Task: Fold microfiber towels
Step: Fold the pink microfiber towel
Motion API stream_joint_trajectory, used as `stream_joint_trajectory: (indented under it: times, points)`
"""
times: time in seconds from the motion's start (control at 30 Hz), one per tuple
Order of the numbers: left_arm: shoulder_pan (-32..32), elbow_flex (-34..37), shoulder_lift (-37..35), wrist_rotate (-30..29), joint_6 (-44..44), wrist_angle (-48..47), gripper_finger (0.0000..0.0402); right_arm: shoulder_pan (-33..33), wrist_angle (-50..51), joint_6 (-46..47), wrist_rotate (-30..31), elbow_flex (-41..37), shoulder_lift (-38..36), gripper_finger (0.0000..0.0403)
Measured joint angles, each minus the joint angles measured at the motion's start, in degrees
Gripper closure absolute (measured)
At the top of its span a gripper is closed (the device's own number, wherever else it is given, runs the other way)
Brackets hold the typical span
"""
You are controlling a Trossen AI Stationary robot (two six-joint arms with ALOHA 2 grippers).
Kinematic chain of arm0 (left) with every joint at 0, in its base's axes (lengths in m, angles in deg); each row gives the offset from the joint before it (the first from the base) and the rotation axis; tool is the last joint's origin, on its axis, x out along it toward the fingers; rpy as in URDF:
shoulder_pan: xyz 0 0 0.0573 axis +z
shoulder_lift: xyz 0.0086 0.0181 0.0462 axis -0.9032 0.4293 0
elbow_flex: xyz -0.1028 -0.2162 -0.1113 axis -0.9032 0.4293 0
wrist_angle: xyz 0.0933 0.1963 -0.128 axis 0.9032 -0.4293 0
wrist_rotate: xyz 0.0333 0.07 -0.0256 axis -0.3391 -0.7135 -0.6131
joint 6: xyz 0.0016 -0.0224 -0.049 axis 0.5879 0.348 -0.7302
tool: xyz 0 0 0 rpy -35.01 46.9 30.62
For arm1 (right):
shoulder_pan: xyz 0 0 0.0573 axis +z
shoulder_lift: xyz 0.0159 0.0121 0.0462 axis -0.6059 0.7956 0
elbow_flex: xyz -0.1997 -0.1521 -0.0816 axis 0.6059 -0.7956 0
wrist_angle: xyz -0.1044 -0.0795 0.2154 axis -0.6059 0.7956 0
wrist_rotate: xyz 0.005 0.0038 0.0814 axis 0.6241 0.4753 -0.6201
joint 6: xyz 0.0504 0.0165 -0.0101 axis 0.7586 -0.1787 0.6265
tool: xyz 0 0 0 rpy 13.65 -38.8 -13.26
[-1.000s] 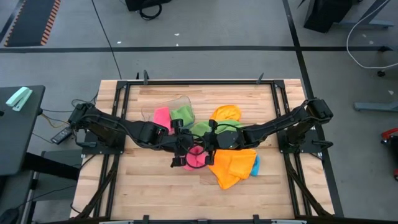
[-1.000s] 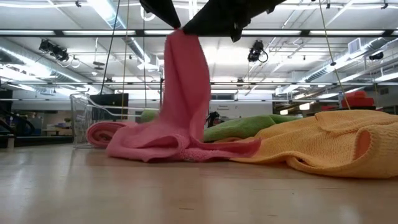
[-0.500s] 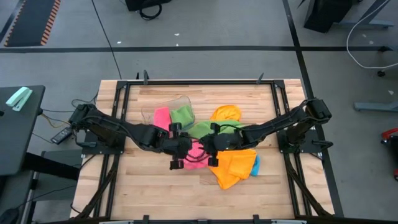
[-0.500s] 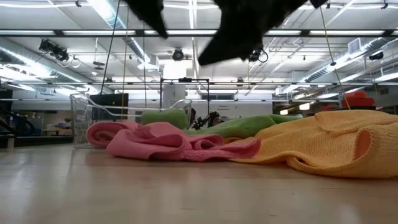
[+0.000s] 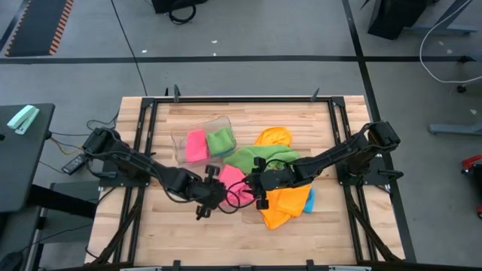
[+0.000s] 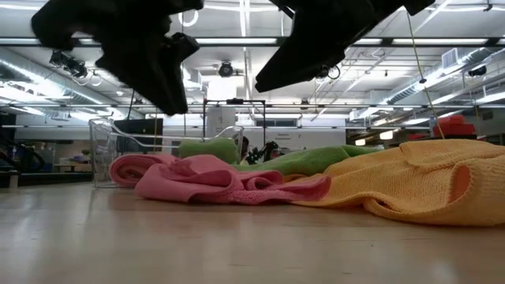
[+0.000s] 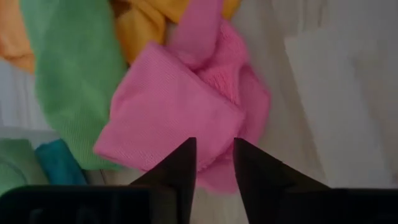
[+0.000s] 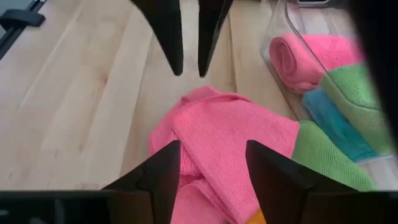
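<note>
A pink towel (image 5: 233, 183) lies crumpled in a heap on the wooden table (image 5: 173, 233), its right edge against a green towel (image 5: 256, 158) and an orange towel (image 5: 282, 205). My left gripper (image 5: 219, 197) hovers open over the heap's near left side (image 7: 180, 99). My right gripper (image 5: 249, 188) hovers open over its right side (image 8: 217, 137), fingertips facing the left gripper's. In the low view both grippers (image 6: 162, 87) (image 6: 296, 63) hang clear above the pink towel (image 6: 213, 177).
A clear tub (image 5: 202, 139) at the far left holds rolled pink, green and blue towels (image 8: 305, 53). A second orange towel (image 5: 273, 138) lies beyond the green one, and a blue towel (image 5: 309, 199) peeks out under the near orange one. Bare wood lies along the near edge.
The pink towel hung upright from a gripper a second ago. It has been let go and has fallen into a low heap on the table. My left gripper has since sunk and moved toward the near edge; my right gripper has dipped a little.
</note>
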Motion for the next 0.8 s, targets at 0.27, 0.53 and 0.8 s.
stream_joint_trajectory:
  times: [0.27,0.53,0.8]
  points:
    - [-0.3,7.6,0.0,0.0,7.6,10.1,0.0247,0.0,0.0,1.3,0.1,0.0,0.0,0.021]
    - [1.4,9.9,0.6,0.6,12.4,14.9,0.0264,0.0,-0.1,2.6,0.1,0.0,0.0,0.0209]
    - [1.9,9.9,3.6,1.2,21.4,14.8,0.0291,0.0,-0.5,4.0,-0.3,-0.1,0.0,0.0209]
